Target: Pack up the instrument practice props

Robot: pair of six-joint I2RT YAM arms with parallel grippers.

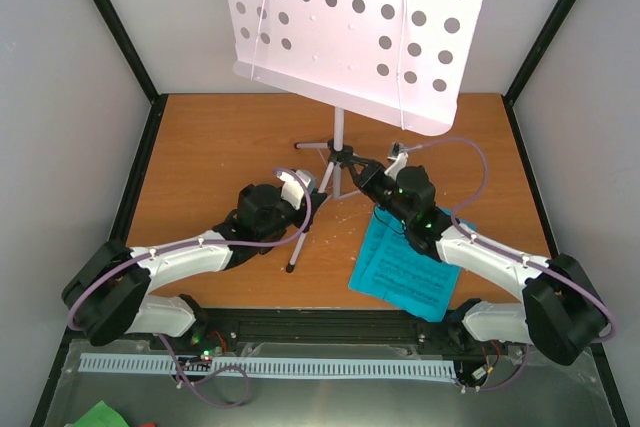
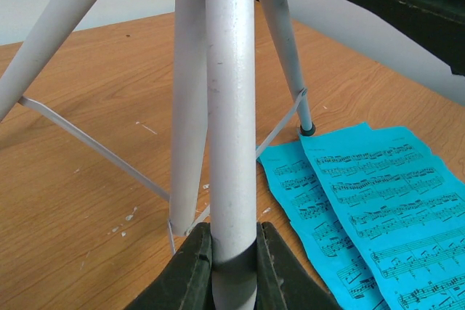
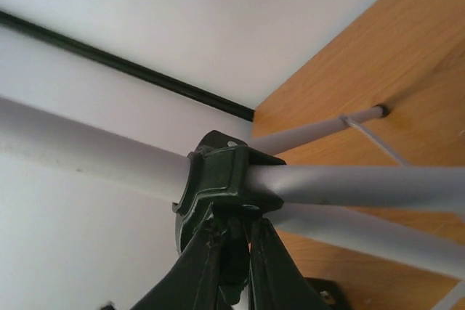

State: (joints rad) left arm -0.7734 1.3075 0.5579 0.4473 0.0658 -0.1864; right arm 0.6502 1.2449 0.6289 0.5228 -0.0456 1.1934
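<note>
Perforated tray [image 1: 350, 27], pale, round holes in rows, tilted; topmost part of the grey tripod music stand [image 1: 338, 132], which stands mid-desk with its pole rising from the splayed legs; two thin wire page-retainers lie across the tray face.

Desk [image 1: 220, 137]: orange-brown wood grain, flecked with white specks near the tripod.

Left gripper [image 1: 297, 185]: clenched around one tripod leg [image 1: 296, 242]; in the left wrist view the left gripper [image 2: 232, 236] has a dark finger pressed against each side of the white tube [image 2: 231, 107]; thin brace strips run from the other legs towards the middle.

Right gripper [image 1: 368, 175]: reaching in from the right at the head of the tripod; in the right wrist view the right gripper [image 3: 231, 226] is clenched narrow on the underside of the black hub collar [image 3: 221, 176], where the pole and the legs meet.

Cyan sheet-music pages [image 1: 405, 267]: black notation, at least two sheets overlapped, flat on the near right part of the desk, partly under the right arm; the left wrist view shows the pages [image 2: 363, 208] with the black foot of one tripod leg at their far edge.
</note>
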